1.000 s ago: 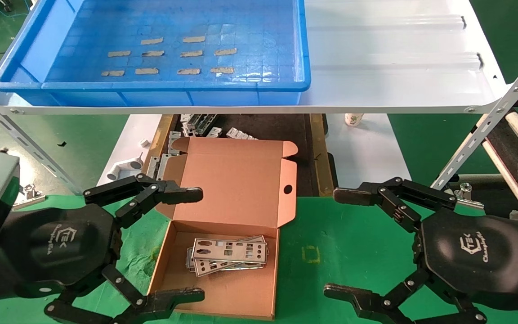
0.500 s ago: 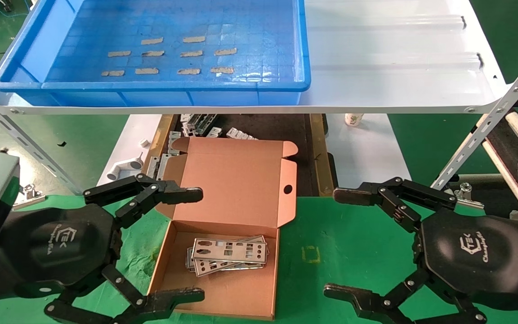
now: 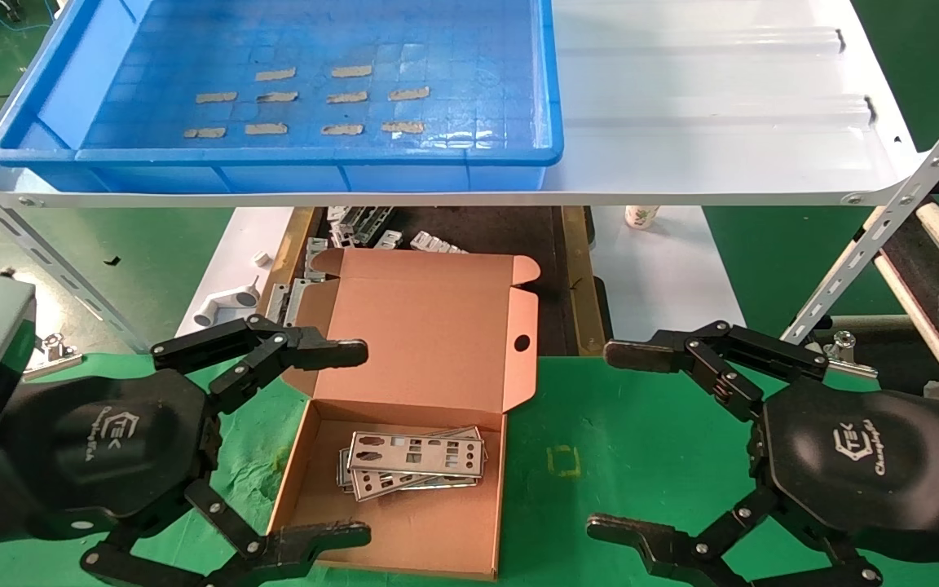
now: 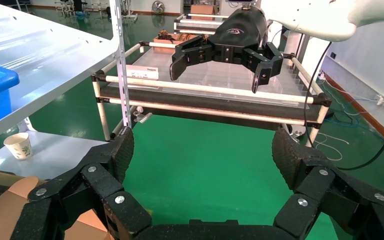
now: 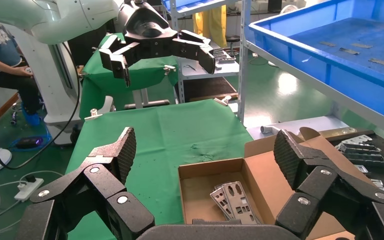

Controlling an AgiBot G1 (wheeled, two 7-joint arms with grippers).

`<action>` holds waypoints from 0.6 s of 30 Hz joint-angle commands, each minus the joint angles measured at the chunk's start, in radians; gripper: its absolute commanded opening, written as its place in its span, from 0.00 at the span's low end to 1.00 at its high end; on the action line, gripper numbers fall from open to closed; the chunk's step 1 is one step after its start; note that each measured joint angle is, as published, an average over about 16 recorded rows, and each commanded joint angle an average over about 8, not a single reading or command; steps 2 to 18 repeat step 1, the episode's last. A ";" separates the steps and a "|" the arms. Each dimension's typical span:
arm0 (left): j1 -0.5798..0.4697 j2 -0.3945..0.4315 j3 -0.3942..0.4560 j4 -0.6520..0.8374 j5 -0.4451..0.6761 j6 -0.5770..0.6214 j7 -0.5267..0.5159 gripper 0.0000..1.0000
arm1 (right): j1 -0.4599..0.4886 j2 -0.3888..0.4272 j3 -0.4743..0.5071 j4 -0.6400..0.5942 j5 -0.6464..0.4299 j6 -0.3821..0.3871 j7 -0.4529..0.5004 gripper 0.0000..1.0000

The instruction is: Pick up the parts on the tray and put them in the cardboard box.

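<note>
Currently both grippers hang low over the green cloth (image 3: 624, 424), one on each side of the cardboard box (image 3: 429, 342), neither holding anything.

Left gripper (image 3: 355, 444): fingers spread wide, the far fingertip (image 3: 339, 352) in front of the box's left wall near the lid hinge, the near fingertip (image 3: 331, 536) at the front left corner of the box. Whether either tip touches the cardboard cannot be told from the head view. From the left wrist view the same gripper (image 4: 202, 157) shows a broad gap between its pads, with the green cloth seen through it.

Right gripper (image 3: 612, 440): fingers likewise spread wide, well clear of the box on its right side. In the right wrist view the gripper (image 5: 205, 155) frames the open box (image 5: 200, 175) between its pads.

Parts (image 3: 412, 461): a small stack of punched silver plates lies flat on the box floor, slightly fanned, toward the back of the compartment. The top plate sits roughly crosswise. They also show in the right wrist view (image 5: 232, 200). Box lid stands open, tilted back, with the round hole (image 3: 522, 342) near its right edge.

Tray (image 3: 62, 90): blue, up on the white shelf (image 3: 722, 106) behind the box, its grid floor showing only tan tape strips (image 3: 306, 102).

More metal pieces (image 3: 359, 224) lie on the dark surface under the shelf, behind the box.
</note>
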 commanded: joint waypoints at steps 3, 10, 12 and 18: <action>0.000 0.000 0.000 0.000 0.000 0.000 0.000 1.00 | 0.000 0.000 0.000 0.000 0.000 0.000 0.000 1.00; 0.000 0.000 0.000 0.000 0.000 0.000 0.000 1.00 | 0.000 0.000 0.000 0.000 0.000 0.000 0.000 1.00; 0.000 0.000 0.000 0.000 0.000 0.000 0.000 1.00 | 0.000 0.000 0.000 0.000 0.000 0.000 0.000 1.00; 0.000 0.000 0.000 0.000 0.000 0.000 0.000 1.00 | 0.000 0.000 0.000 0.000 0.000 0.000 0.000 1.00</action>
